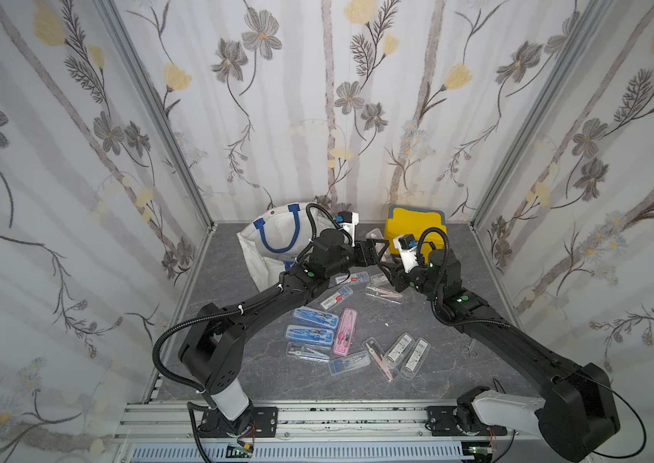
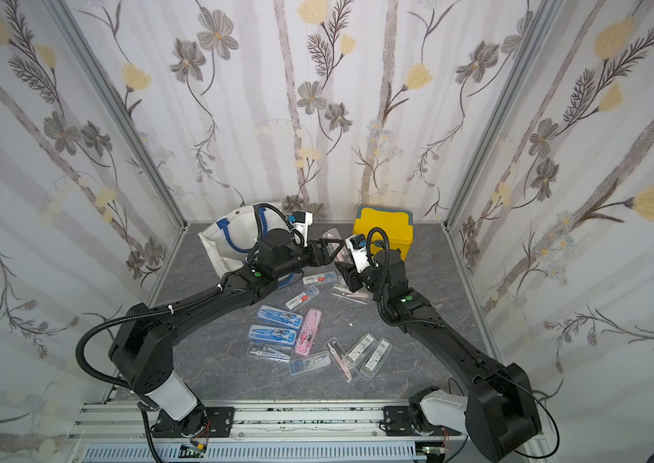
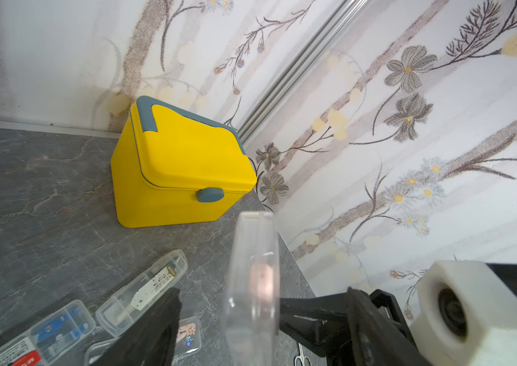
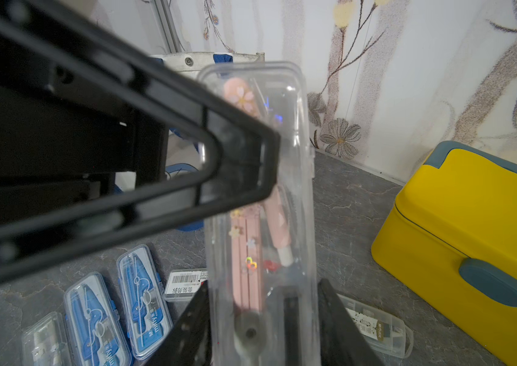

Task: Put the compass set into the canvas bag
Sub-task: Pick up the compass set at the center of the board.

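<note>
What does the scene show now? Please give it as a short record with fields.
held item: compass set, clear case, pink compass inside
right claw: shut on one end of the compass set
left claw: open, jaws either side of the set
canvas bag: at the back, apart from the held set
yellow box: lid closed

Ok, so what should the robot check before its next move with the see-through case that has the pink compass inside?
1. Right hand gripping the clear plastic case with the pink compass: ok, shut on one end.
2. Case between the left hand's fingers: ok.
3. Left hand closed on the case: not ok, a gap shows beside one finger.
4. White canvas bag with blue handles on the left arm's side: ok, it lies beside that arm.
5. Bag's mouth open: cannot tell, the arm hides part of it.
6. Yellow plastic box out of the way: ok, lid shut, apart from the case.
</note>
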